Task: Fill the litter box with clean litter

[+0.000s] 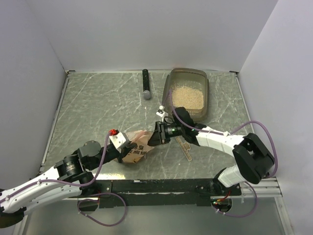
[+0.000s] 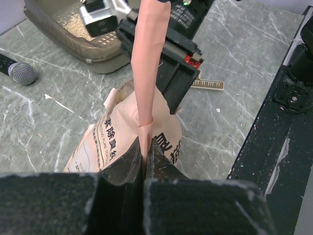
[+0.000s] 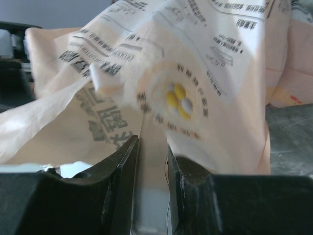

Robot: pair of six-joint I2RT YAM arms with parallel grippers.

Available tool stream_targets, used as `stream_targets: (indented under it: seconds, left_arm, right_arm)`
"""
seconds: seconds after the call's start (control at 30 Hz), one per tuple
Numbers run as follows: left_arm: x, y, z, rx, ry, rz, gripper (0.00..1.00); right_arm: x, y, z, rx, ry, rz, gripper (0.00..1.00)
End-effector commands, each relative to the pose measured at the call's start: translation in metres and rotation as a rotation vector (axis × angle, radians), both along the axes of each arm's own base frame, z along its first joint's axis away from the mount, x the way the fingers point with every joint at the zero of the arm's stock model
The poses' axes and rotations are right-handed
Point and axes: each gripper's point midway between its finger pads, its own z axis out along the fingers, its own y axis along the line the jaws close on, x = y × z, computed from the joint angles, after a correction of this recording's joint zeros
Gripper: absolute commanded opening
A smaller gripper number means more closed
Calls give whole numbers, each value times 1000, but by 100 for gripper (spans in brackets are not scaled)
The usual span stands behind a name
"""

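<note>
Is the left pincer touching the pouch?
Touching. The left wrist view shows the left pincer shut on a fold of the pouch, with no gap.

Litter [image 1: 186, 96] in box [image 1: 207, 90] (pouch [image 1: 138, 152] nearer)

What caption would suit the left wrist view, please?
Left gripper pinching an orange-pink printed pouch, smoky translucent plastic litter box behind.

Grey-green marbled stone-look tabletop [image 1: 98, 107], white veins.
On it: translucent smoky grey-brown plastic litter box [image 1: 206, 95] at the far edge, black microphone with grey mesh head [image 1: 146, 84] beside it, flat beige ruler-like strip [image 1: 186, 149] and orange-pink printed soft pouch [image 1: 137, 152] nearer the front.
</note>
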Motion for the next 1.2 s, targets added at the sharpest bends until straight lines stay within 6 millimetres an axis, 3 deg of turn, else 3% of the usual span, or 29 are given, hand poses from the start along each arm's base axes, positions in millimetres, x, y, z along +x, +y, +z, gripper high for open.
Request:
stream_targets:
  seconds: [0.0, 0.2, 0.5, 1.17]
  left_arm:
    - [3, -3, 20, -58, -30, 6, 1]
    - [3, -4, 19, -53, -32, 4, 1]
    - [4, -4, 17, -43, -28, 9, 1]
    - [6, -3, 17, -44, -32, 24, 1]
  right_arm:
    - [-17, -3, 47, 178, -55, 61, 0]
    - [-26, -16, 64, 248, -62, 48, 0]
    - [-30, -42, 70, 301, -72, -32, 0]
    - [-31, -97, 41, 340, 5, -410, 0]
